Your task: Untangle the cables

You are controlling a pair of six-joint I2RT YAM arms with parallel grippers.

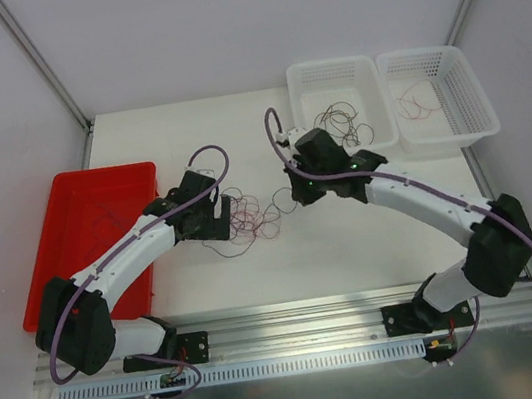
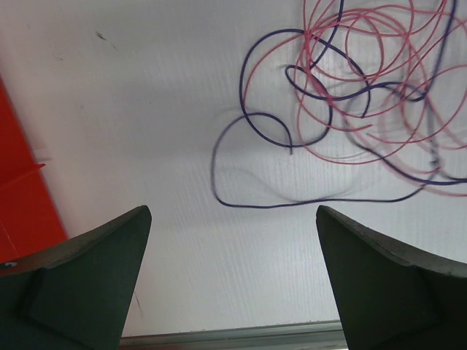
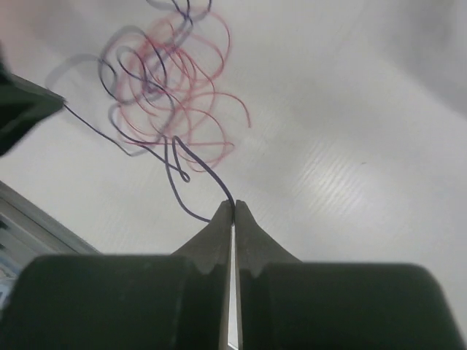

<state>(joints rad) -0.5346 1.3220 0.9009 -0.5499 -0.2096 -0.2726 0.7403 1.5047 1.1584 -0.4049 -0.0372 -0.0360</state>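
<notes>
**Red tray** (image 1: 46, 249): sits at the table's (image 1: 353, 236) left edge, beside the left arm. A faint dark strand may lie in it; it is too thin to tell.

**Left gripper** (image 1: 220, 217) (image 2: 232, 211): its fingers are spread wide and hold nothing. It hovers over bare table at the left side of the tangle. The nearest purple loop lies just ahead of the fingertips and touches neither. Placed here, it is probably ready to pin or catch the bunch while the other arm draws a strand away.

**Tangle** (image 1: 254, 217) (image 2: 365, 95) (image 3: 168, 87): purple and pink-red cables lie on the table between the two grippers, looped through one another. The pink-red coils are bunched at the centre. Purple strands cross them and trail out on both sides.

**Right gripper** (image 1: 297, 192) (image 3: 233, 205): the jaws are pressed together on a loop of one purple cable (image 3: 175, 182). That cable runs from the fingertips back into the bunch. Gripping a loop at the outside edge is likely chosen so the strand can slide out without tightening the coils.

**Baskets**: two white baskets stand side by side at the far right. The left basket (image 1: 330, 63) holds dark cables (image 1: 343, 124), and the right basket (image 1: 415, 52) holds a pink-red one (image 1: 418, 102). This suggests sorting by colour.
</notes>
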